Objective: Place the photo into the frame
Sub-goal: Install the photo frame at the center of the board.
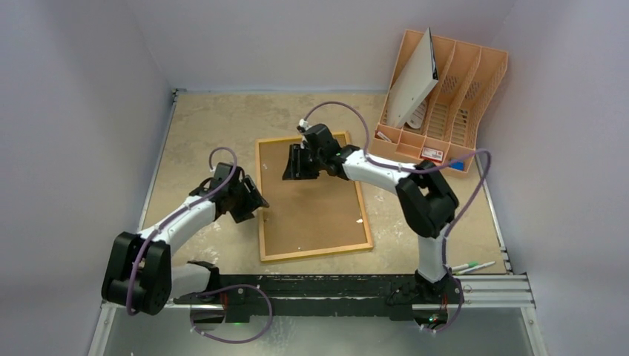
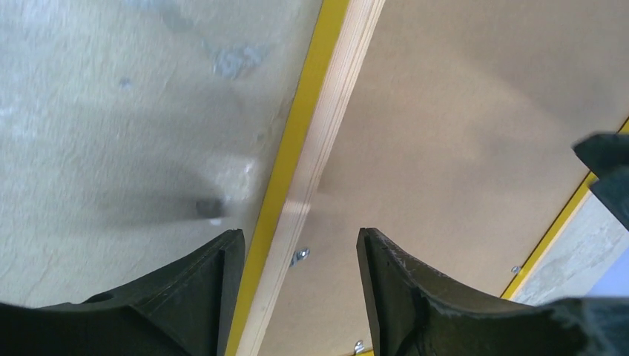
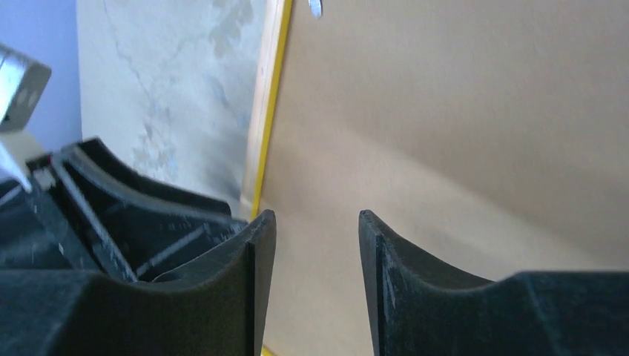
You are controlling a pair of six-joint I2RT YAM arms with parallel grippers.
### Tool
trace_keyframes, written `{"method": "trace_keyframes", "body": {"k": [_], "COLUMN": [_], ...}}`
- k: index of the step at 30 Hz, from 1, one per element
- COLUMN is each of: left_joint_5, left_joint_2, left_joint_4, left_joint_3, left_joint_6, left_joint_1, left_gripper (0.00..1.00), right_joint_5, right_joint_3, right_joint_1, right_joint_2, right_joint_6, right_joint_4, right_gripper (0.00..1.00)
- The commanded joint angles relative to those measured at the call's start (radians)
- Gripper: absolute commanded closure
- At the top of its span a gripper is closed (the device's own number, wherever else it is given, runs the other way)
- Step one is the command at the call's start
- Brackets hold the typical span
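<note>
The frame point(image 1: 315, 252) lies face down on the table, its light wood back up and its yellow edge showing. The brown backing board point(image 1: 319, 208) lies inside it. The photo is not in view. My left gripper point(image 1: 256, 202) is open and empty and straddles the frame's left rail point(image 2: 326, 111), just above a small metal tab point(image 2: 299, 256). My right gripper point(image 1: 293, 165) is open and empty, low over the upper left part of the board point(image 3: 445, 111), close to the frame's left rail point(image 3: 261, 111). The left gripper's body point(image 3: 133, 215) shows in the right wrist view.
A peach desk organiser point(image 1: 463, 81) stands at the back right with a white flat sheet point(image 1: 412, 78) leaning in it. Pens point(image 1: 472, 266) lie near the right arm's base. A black rail point(image 1: 356, 289) runs along the near edge. Grey walls close in on three sides.
</note>
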Motion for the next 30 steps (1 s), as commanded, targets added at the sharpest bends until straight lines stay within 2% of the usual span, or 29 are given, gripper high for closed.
{"method": "trace_keyframes", "body": {"k": [1, 10, 16, 30], "left_joint_5": [-0.043, -0.006, 0.01, 0.036], "left_joint_2": [0.091, 0.198, 0.22, 0.275], "left_joint_4": [0.067, 0.078, 0.063, 0.034], "left_joint_3": [0.077, 0.129, 0.143, 0.152], "left_joint_6": [0.05, 0.098, 0.148, 0.219], "left_joint_1": [0.02, 0.066, 0.069, 0.071], "left_gripper": [0.42, 0.58, 0.66, 0.72], "right_joint_5": [-0.051, -0.071, -0.042, -0.022], "right_joint_3": [0.169, 0.387, 0.423, 0.465], "right_joint_1": [-0.004, -0.012, -0.012, -0.011], "right_joint_2": [0.144, 0.366, 0.437, 0.536], "right_joint_6": [0.055, 0.143, 0.184, 0.2], "right_joint_4": [0.044, 0.13, 0.185, 0.214], "right_gripper": [0.54, 0.6, 0.65, 0.66]}}
